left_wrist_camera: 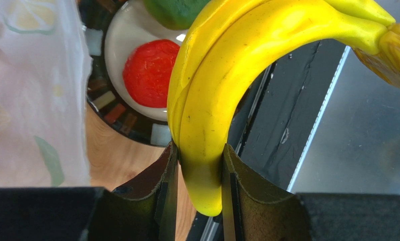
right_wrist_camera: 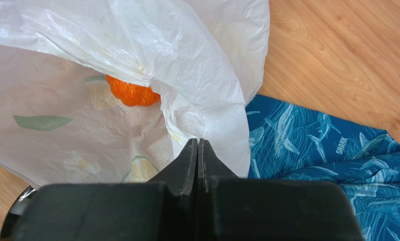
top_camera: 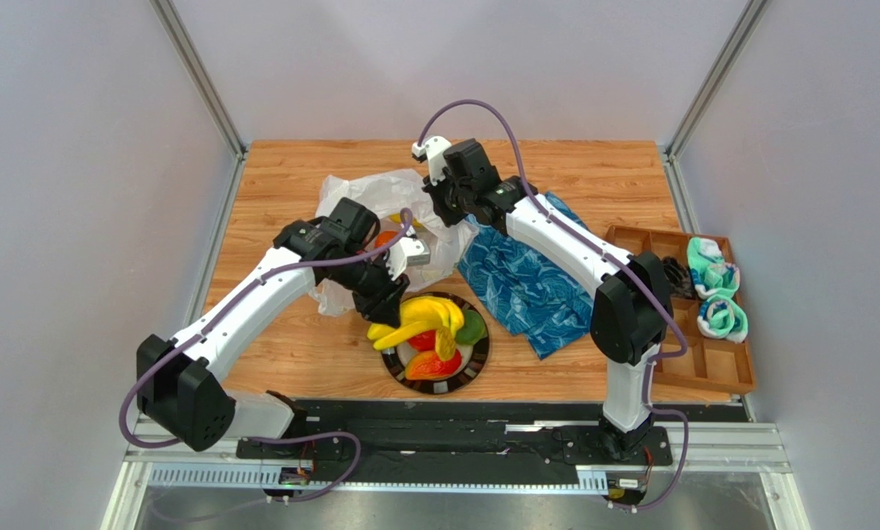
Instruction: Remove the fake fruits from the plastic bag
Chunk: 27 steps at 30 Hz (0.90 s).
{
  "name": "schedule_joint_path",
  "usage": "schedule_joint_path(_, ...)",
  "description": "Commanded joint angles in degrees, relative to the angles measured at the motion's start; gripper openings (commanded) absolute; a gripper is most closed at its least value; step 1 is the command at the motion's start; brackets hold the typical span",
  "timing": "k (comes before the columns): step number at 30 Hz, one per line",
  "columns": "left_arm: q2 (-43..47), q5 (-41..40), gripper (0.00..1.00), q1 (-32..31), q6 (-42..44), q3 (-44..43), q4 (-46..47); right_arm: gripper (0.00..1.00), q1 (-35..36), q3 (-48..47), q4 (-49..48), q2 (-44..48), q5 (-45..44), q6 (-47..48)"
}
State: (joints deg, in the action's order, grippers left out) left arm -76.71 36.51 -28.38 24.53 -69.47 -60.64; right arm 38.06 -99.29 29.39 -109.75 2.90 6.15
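One yellow plastic banana bunch [left_wrist_camera: 222,75] is clamped between the fingers of the left end effector [left_wrist_camera: 199,153], above the one black-rimmed round plate [left_wrist_camera: 117,113] at the middle of the bench's [top_camera: 290,353] near edge. Three more fruits lie on the plate: one red round [left_wrist_camera: 149,73], one green [left_wrist_camera: 174,11] and one red-orange mango shape [top_camera: 433,364].

One crinkly translucent white plastic bag [right_wrist_camera: 187,55] lies beyond the plate, toward the far edge, with one orange fruit [right_wrist_camera: 131,93] visible inside. The right end effector [right_wrist_camera: 198,145] has its fingers together at the bag's rim; whether film is pinched between them cannot be told.

One blue shark-print cloth [right_wrist_camera: 312,165] lies right of the bag. One wooden tray [top_camera: 726,364] at the right edge holds two teal-and-white rolls [top_camera: 712,265]. Bare wood runs along the left and far edges.
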Motion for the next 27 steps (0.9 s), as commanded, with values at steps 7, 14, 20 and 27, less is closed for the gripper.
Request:
schedule_joint_path(7,-4.3,-18.8,0.00,-0.8,-6.0,0.0,14.8,0.00,0.0,-2.0,-1.9,0.0,-0.6,1.4)
schedule_joint_path(14,-12.9,-23.9,0.00,-0.9,-6.5,-1.0,17.9,0.00,0.0,-0.8,-2.1,0.3,-0.6,1.7)
schedule_joint_path(20,-17.8,-23.3,0.00,-0.9,-11.2,-2.4,19.7,0.00,0.0,-0.6,-2.1,0.3,-0.6,1.8)
schedule_joint_path(27,-17.2,-24.9,0.00,-0.9,-16.4,-1.6,18.1,0.00,-0.1,-0.4,-2.2,0.1,-0.5,1.9)
